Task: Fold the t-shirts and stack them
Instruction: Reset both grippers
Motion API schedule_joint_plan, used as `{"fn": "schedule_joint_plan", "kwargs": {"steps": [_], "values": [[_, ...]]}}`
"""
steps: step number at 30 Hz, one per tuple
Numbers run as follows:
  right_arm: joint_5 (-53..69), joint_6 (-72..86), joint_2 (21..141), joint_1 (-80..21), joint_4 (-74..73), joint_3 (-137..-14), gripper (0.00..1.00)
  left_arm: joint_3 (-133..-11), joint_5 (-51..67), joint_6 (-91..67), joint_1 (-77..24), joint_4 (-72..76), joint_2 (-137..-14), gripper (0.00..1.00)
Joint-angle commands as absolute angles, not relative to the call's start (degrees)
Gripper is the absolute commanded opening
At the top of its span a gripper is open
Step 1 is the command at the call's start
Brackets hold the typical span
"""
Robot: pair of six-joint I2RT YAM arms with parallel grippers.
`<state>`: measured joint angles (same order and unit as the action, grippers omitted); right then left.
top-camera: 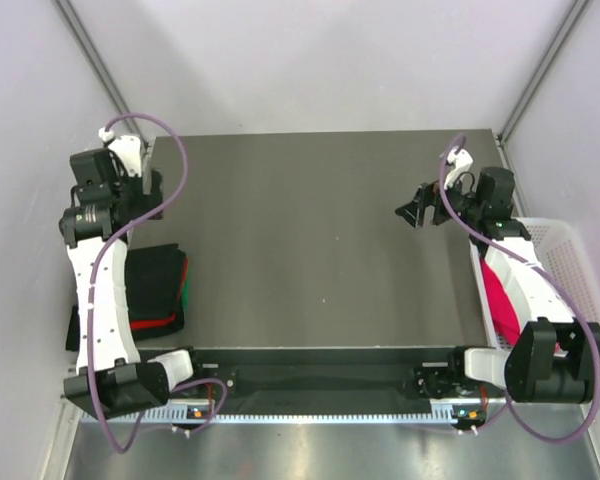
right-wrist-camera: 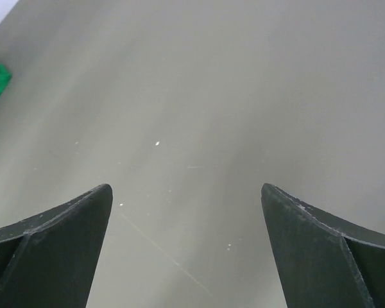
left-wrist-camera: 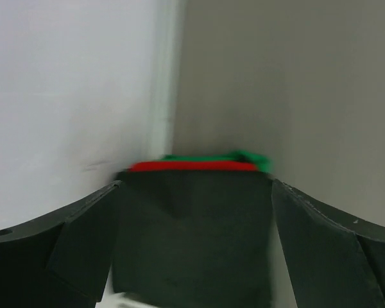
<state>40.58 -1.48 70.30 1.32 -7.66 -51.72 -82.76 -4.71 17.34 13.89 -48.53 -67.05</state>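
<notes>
your left gripper (left-wrist-camera: 194,185) gapes wide, holding nothing, facing the stack at the left edge of the table (top-camera: 310,240): black t-shirt (top-camera: 152,275) over red t-shirt (top-camera: 155,322) and green t-shirt (top-camera: 186,292). your right gripper (right-wrist-camera: 186,187) is equally wide and empty above the table. the magenta-pink t-shirt (top-camera: 498,298) lies in the basket (top-camera: 565,245), far right.
</notes>
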Motion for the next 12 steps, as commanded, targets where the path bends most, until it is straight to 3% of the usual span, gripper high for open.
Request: {"fn": "schedule_joint_plan", "kwargs": {"steps": [1,5,9,12], "values": [[35.8,-0.7,68.2,1.8,-6.1,-52.2,1.0,-81.8,16.3,7.2,13.3,-53.7,-70.0,0.99],[28.0,4.0,70.4,0.5,-12.5,-56.3,1.0,-79.4,20.1,1.0,8.8,-47.7,-73.9,0.99],[27.9,2.5,70.0,0.4,-13.4,-57.0,1.0,-78.7,22.9,-3.7,3.8,-39.8,-77.1,0.99],[25.9,-1.5,70.8,-3.0,-16.6,-59.7,1.0,-80.8,16.9,-2.3,-1.6,-34.4,-80.1,0.99]]}}
